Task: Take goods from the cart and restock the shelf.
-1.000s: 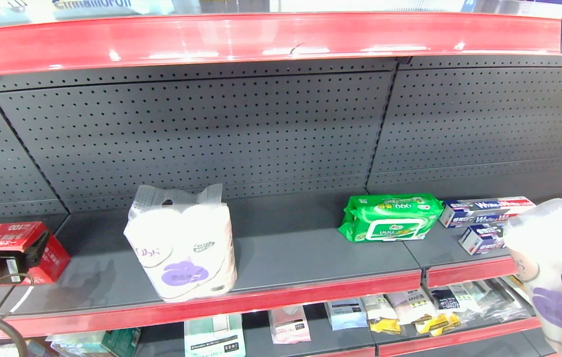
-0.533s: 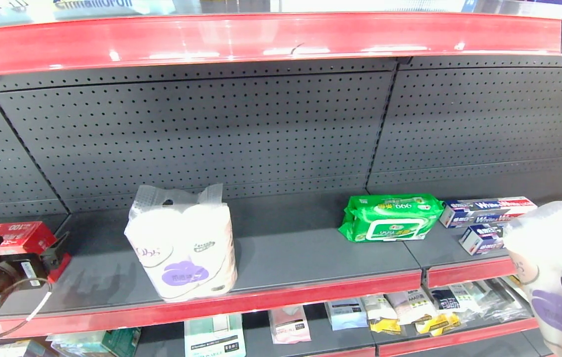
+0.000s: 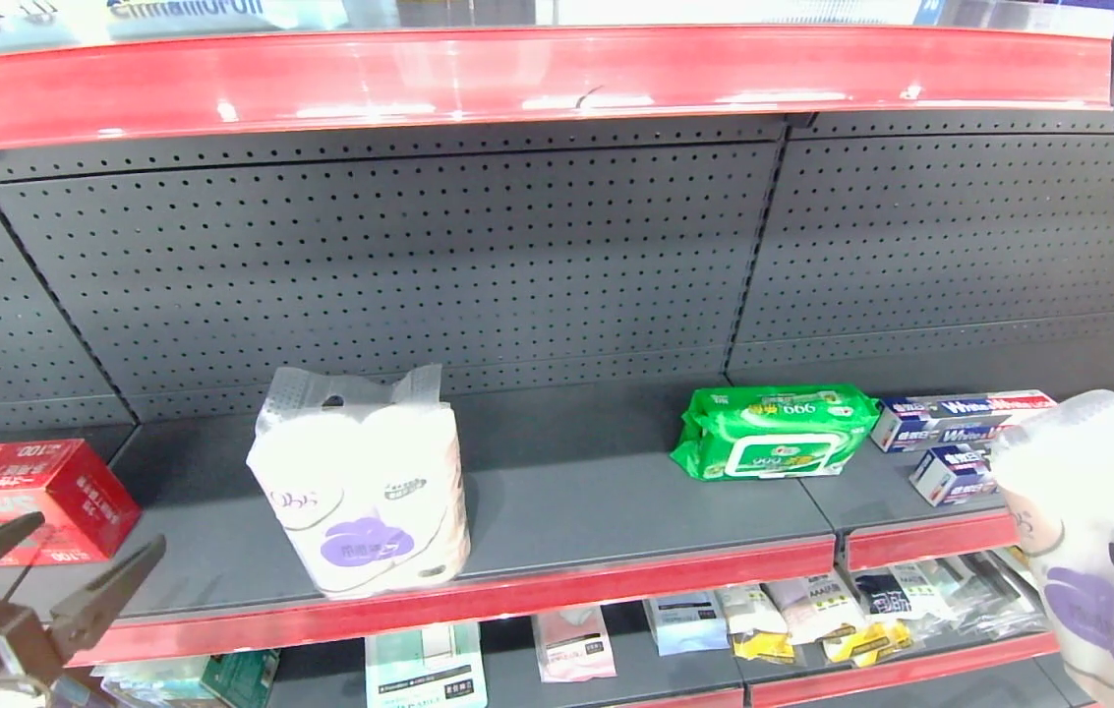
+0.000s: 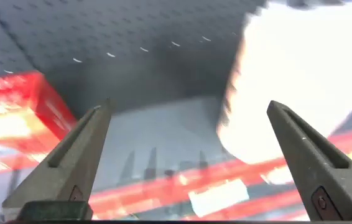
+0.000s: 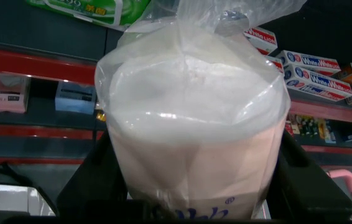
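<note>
At the left end of the shelf [image 3: 596, 492], my left hand [image 3: 100, 528] hangs released, fingers spread wide, just off the red front edge and near a red box [image 3: 26, 487]. A pack of toilet paper [image 3: 365, 492] stands upright at the front edge, left of centre. Farther right lie a green pack of wipes [image 3: 768, 430] and, just beside it, toothpaste boxes [image 3: 960, 423]. In front of the shelf's right end, my right hand [image 5: 194, 162] is clamped around a second pack of toilet paper [image 3: 1092, 492], held upright.
</note>
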Robot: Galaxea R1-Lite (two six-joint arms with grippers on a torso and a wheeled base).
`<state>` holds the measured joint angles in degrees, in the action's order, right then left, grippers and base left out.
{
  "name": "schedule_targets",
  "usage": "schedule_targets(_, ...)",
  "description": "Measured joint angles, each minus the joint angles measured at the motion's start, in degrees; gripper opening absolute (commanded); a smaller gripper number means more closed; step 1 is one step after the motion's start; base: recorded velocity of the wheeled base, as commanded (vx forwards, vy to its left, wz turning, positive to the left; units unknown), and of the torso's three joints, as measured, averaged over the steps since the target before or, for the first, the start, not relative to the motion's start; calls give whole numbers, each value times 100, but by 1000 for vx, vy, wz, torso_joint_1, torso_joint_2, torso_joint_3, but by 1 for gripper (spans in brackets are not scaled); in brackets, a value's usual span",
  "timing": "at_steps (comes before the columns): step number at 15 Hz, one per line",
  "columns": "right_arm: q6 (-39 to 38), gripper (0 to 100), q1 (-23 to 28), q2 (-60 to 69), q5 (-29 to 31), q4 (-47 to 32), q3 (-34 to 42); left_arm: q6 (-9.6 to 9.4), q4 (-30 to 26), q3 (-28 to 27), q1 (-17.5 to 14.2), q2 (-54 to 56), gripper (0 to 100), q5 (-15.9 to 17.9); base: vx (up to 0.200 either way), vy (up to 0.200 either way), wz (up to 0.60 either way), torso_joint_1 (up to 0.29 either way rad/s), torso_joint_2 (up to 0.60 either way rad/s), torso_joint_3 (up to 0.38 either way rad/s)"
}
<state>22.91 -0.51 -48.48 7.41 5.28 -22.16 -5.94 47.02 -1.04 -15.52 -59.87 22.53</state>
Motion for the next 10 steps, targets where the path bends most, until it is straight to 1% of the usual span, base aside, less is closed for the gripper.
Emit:
schedule_targets(2, 7, 0, -9, 4, -156, 0, -24, -7, -1883, -321, 141, 1117, 100, 134, 0, 0, 0, 0, 0, 0)
schedule_targets(4, -11, 0, -9, -11, -240, 24, -35, -5, -4295, -880, 444, 2354, 100, 183, 0, 0, 0, 0, 0, 0)
schedule_targets(5, -44, 0, -9, -20, -274, 30, -38, -5, -5021, -1097, 572, 2850, 100, 201, 0, 0, 0, 0, 0, 0)
schedule_targets(6, -71, 0, -9, -22, -394, 33, -38, -2, -5424, -1298, 699, 3383, 100, 232, 0, 0, 0, 0, 0, 0)
schedule_targets(7, -74, 0, -11, -22, -440, 38, -40, 4, -5676, -1412, 833, 3860, 100, 290, 0, 0, 0, 0, 0, 0)
schedule_targets(9, -82, 0, 0, -24, -441, 44, -71, 33, -6155, -1635, 1235, 4515, 100, 424, 0, 0, 0, 0, 0, 0)
schedule_targets(10, -82, 0, 0, -30, -441, 41, -127, 44, -6410, -1770, 1459, 4728, 100, 432, 0, 0, 0, 0, 0, 0)
